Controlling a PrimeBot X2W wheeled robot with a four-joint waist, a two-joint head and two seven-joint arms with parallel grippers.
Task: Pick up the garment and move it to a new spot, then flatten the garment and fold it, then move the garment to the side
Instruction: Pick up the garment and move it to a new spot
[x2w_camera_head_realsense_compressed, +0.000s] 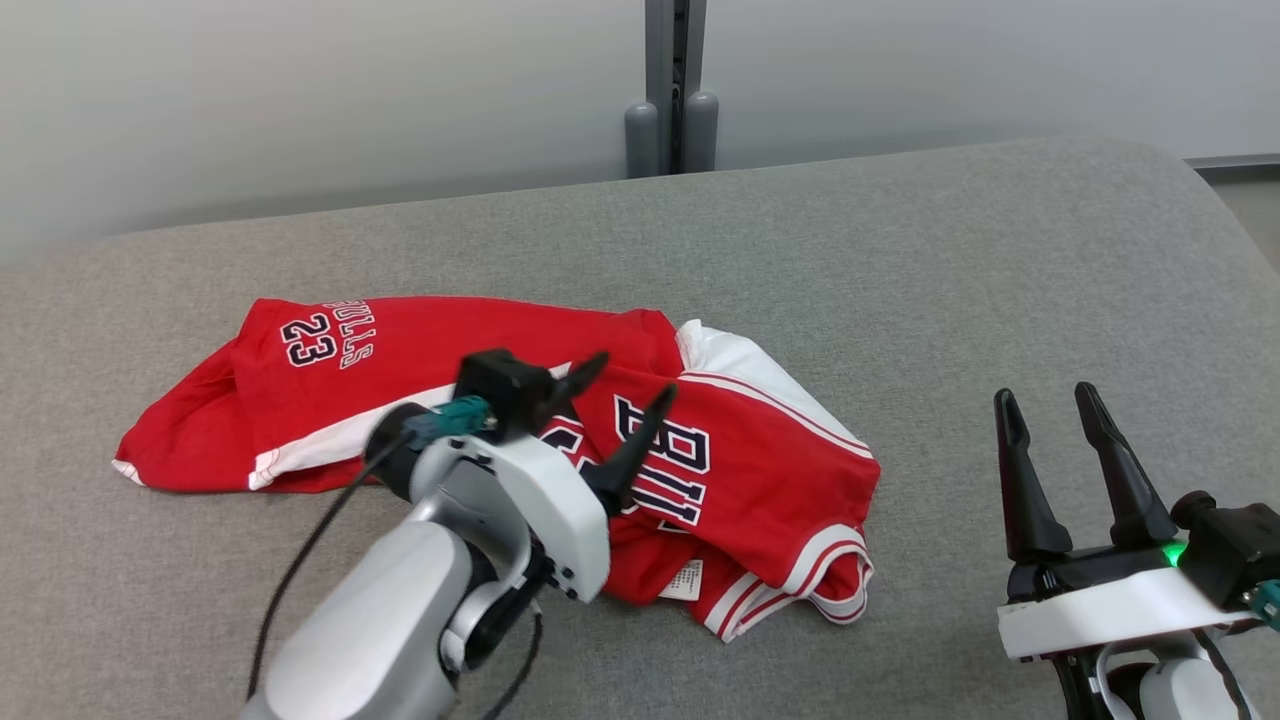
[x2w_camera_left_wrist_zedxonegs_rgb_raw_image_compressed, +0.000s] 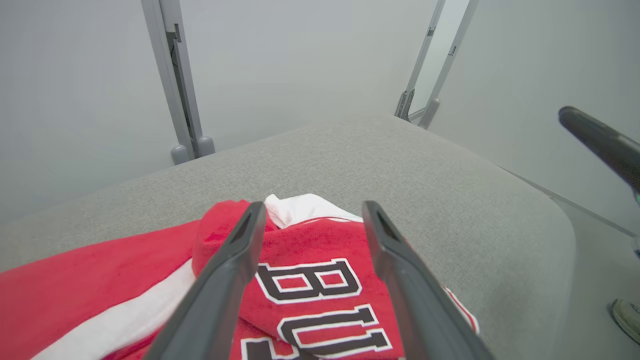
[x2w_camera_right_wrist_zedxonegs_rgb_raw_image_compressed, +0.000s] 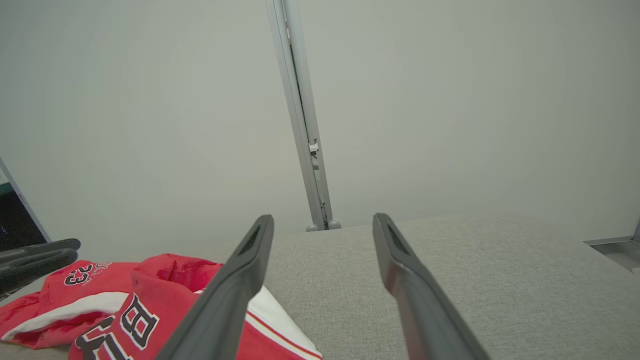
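Red jersey (x2w_camera_head_realsense_compressed: 760, 470) is seen crumpled at centre-left of frame on grey cushion (x2w_camera_head_realsense_compressed: 900, 250). Left gripper (x2w_camera_head_realsense_compressed: 634, 375) spread wide above it, nothing held; right gripper (x2w_camera_head_realsense_compressed: 1044, 394) likewise wide (lower right, idle). Risk judged: several layers pinched together, so flattening fails

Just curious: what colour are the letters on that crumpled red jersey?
Black, outlined white, on the red jersey; clearest in the left wrist view.
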